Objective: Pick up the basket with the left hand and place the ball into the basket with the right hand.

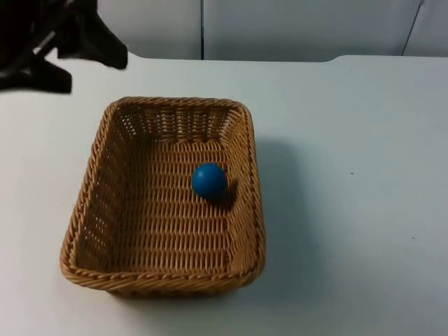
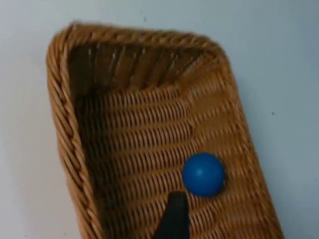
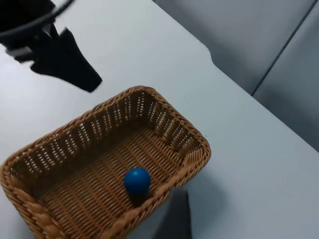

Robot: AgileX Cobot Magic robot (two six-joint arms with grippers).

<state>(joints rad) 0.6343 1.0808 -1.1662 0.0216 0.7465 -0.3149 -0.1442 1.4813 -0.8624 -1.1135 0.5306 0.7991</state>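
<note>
Wicker basket [image 1: 105,203] resting on white table [image 1: 350,210], blue ball [image 1: 209,180] inside near its right wall, left gripper [image 1: 94,45] raised beyond the far-left corner, holding nothing, finger spread unclear

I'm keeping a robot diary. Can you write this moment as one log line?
blue ball: inside wicker basket | basket: on white table | left hand: above table, behind basket, off it

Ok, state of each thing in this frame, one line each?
Woven wicker basket: upright on the white table, not gripped.
Blue ball: inside the basket, near its right wall.
Left gripper: raised beyond the basket's far left corner, holding nothing.
</note>
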